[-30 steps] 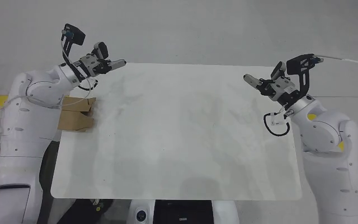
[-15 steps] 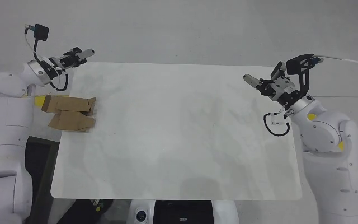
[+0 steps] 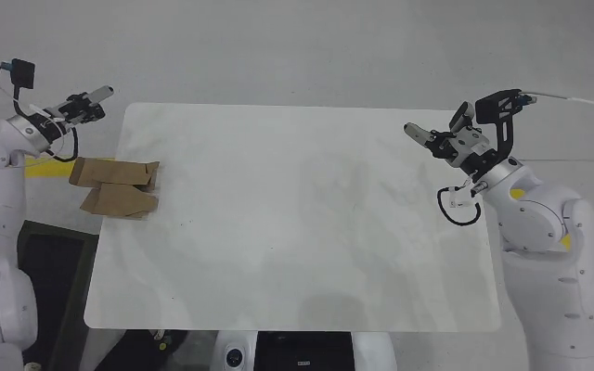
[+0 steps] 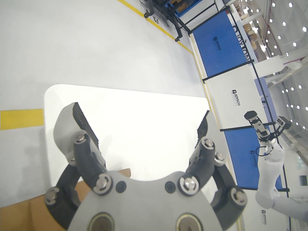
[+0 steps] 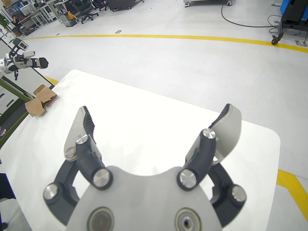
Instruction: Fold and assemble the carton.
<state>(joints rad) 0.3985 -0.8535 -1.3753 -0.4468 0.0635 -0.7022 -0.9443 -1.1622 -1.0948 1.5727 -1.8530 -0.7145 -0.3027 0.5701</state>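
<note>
L gripper [image 3: 93,95] has swung out from over the table's [image 3: 306,232] far-L corner to beyond the L edge; fingers spread wide, empty. R gripper [image 3: 415,132] hasn't moved, by the far-R corner, fingers also apart, empty. Flat brown carton [image 3: 116,185] lies on the L edge, partly overhanging, untouched. Folding not begun yet; prob. the L side is repositioning for a pick.

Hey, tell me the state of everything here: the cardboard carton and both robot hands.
Brown cardboard carton: flattened, unassembled, lying across the white table's left edge.
Left hand: open, empty, in the air off the table's far left corner.
Right hand: open, empty, in the air above the table's right side.
</note>
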